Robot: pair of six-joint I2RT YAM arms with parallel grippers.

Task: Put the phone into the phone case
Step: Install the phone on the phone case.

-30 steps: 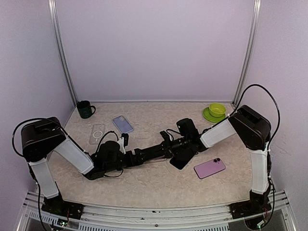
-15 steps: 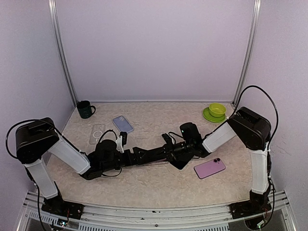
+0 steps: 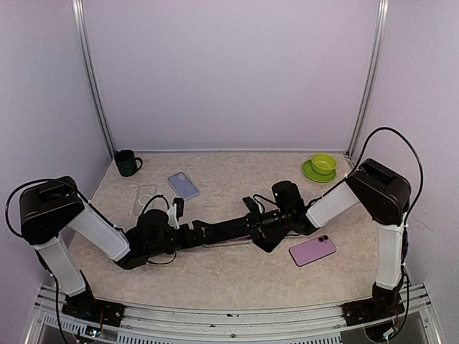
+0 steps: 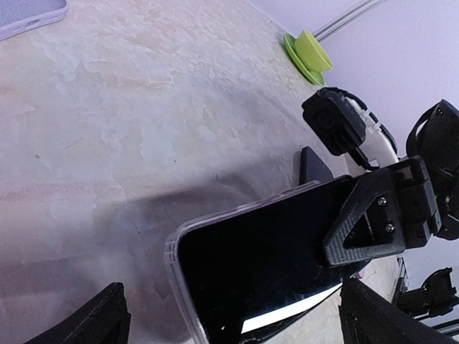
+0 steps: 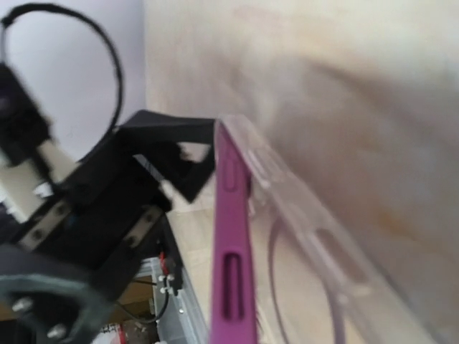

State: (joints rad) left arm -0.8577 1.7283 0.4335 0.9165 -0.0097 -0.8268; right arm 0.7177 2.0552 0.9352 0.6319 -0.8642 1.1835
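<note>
The left gripper (image 4: 231, 287), jaws spread wide at the bottom corners of its wrist view, should close squarely across the near end of the black-screened purple phone (image 4: 258, 258) mid-frame, pressing it into the clear plastic case (image 4: 174, 247). Beyond, at right, the right gripper (image 4: 344, 244) clamps the phone's far end and should hold steady. Whether the far corners are seated is hidden, and the right wrist view is blurred.

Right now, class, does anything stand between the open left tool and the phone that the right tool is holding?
Nothing visible does. In the left wrist view the phone, a clear case rimming its near end, lies straight ahead between the open fingers of the left tool. The right tool clamps its far end.
</note>
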